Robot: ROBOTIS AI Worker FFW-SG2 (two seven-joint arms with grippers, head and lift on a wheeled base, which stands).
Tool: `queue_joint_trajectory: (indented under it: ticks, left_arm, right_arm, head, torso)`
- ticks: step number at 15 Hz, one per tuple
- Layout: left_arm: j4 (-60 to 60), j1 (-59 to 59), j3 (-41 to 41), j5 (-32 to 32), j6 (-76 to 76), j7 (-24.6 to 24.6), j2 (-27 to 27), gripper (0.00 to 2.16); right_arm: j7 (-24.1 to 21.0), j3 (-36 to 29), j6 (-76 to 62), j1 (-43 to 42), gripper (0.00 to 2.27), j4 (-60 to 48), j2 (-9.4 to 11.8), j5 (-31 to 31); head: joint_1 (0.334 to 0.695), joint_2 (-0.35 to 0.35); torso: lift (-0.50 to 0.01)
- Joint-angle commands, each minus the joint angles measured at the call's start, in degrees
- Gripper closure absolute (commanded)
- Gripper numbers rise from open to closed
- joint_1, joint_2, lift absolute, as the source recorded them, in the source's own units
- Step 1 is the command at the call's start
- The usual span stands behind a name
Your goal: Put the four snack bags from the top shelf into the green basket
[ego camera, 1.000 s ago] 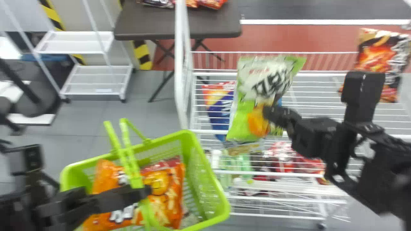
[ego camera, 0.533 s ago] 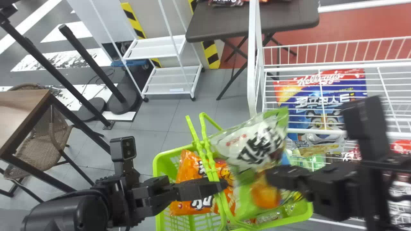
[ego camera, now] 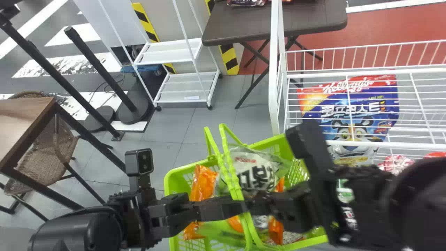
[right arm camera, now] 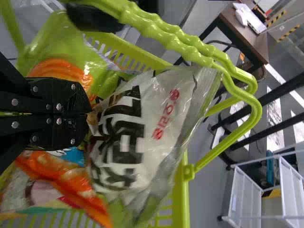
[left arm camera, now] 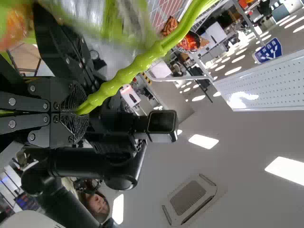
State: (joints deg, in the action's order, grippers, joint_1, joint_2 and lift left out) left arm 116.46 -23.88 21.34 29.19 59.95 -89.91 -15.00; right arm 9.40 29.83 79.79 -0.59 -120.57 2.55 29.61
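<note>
Left gripper (ego camera: 241, 208) pinches the near basket's (ego camera: 168, 188) handle (left arm camera: 124, 76); right gripper (ego camera: 259, 205), closed, grips one snack bag (ego camera: 256, 174), black-and-red lettered, over the basket.

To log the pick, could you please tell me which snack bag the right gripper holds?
The green-and-white bag with black lettering is pinched in the right gripper; the orange bags lie ungripped in the basket.

One green basket (right arm camera: 180, 204), two handles (right arm camera: 156, 31), one white-and-green snack bag (right arm camera: 123, 137), perhaps two orange bags (ego camera: 202, 181), one cereal bag (ego camera: 369, 122).
</note>
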Motion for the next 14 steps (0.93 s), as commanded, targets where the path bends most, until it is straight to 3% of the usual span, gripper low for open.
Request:
queue_joint_trajectory:
  ticks: [1, 2, 3, 4, 8, 11, 12, 14]
  left_arm:
    - [0.5, -0.4, -0.2, 0.1, 0.1, -0.7, 0.1, 2.15]
    - [0.7, -0.6, -0.2, 0.3, 0.1, -0.7, 0.1, 2.15]
    - [0.8, -0.8, 0.1, 0.3, 0.0, -0.7, 0.1, 2.15]
    - [0.7, -0.9, 0.3, 0.3, 0.0, -0.7, 0.1, 2.15]
    - [0.7, -1.0, 0.5, 0.3, 0.0, -0.7, -0.1, 2.15]
    - [0.5, -1.0, 0.5, 0.4, 0.0, -0.7, -0.4, 2.15]
    - [0.5, -1.0, 0.5, 0.5, 0.0, -0.7, -0.4, 2.15]
    - [0.5, -1.2, 0.5, 0.8, 0.0, -0.7, -0.5, 2.15]
  right_arm:
    - [0.4, 2.8, -5.1, -3.3, 1.91, 5.9, -0.4, 0.5]
    - [0.5, 2.8, -5.5, -3.7, 1.29, 6.7, -0.4, 0.5]
    - [0.7, 2.0, -5.3, -3.7, 0.18, 6.7, -0.3, 0.5]
    - [0.8, 0.9, -4.4, -3.0, 0.0, 6.2, 0.3, 0.8]
    - [2.2, -11.4, -2.5, 2.1, 0.01, -2.8, 2.5, 7.6]
    - [2.7, -24.6, -2.0, 6.1, 0.01, -9.2, 4.0, 7.8]
    - [2.8, -29.0, -3.7, 6.2, 0.01, -9.2, 4.0, 7.0]
    - [2.0, -32.9, -10.6, 4.5, 0.01, -7.5, 4.5, -2.0]
  head:
    - [0.695, 0.35]
    - [0.695, 0.35]
    - [0.695, 0.35]
    - [0.695, 0.35]
    - [0.695, 0.35]
    - [0.695, 0.35]
    - [0.695, 0.35]
    - [0.695, 0.32]
  torso:
    - [-0.004]
    - [-0.004]
    - [-0.004]
    - [-0.004]
    - [-0.004]
    - [-0.004]
    - [-0.004]
    - [-0.004]
